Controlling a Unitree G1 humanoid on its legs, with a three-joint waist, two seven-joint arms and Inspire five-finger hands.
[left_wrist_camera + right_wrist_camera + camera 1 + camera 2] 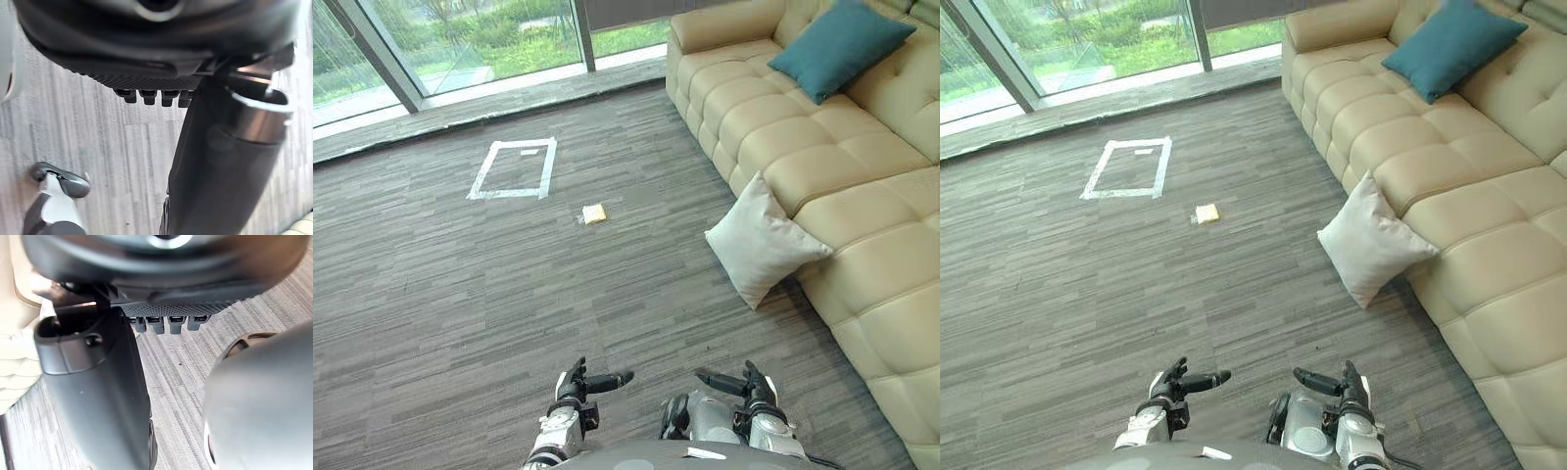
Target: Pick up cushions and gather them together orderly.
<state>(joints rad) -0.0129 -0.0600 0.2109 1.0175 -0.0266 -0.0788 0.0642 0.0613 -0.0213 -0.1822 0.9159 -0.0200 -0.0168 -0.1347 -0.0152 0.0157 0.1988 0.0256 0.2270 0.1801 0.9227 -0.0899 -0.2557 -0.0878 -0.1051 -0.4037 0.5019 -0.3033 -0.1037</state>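
Two cushions matter here. In the left eye view a white cushion (pixel 762 240) stands on the floor (pixel 460 294) right of centre, leaning against the front of the beige sofa (pixel 813 166). A teal cushion (pixel 840 44) lies at the upper right on the seat, against the backrest. Both look light, soft and squashy, so a pinch at one corner would probably let them sag. A hold across the plump middle, or one hand on either side, seems safer. The sofa is the nearest thing to a container, and it carries the teal one alone.

In the right eye view the left hand (pixel 1167 385) and right hand (pixel 1342 384) hang at the bottom edge, well apart from both cushions.

The left wrist view shows its fingers (pixel 151 96) in a loose row over bare floor, clasping nothing.

The right wrist view shows much the same: fingers (pixel 166 324) relaxed and empty.
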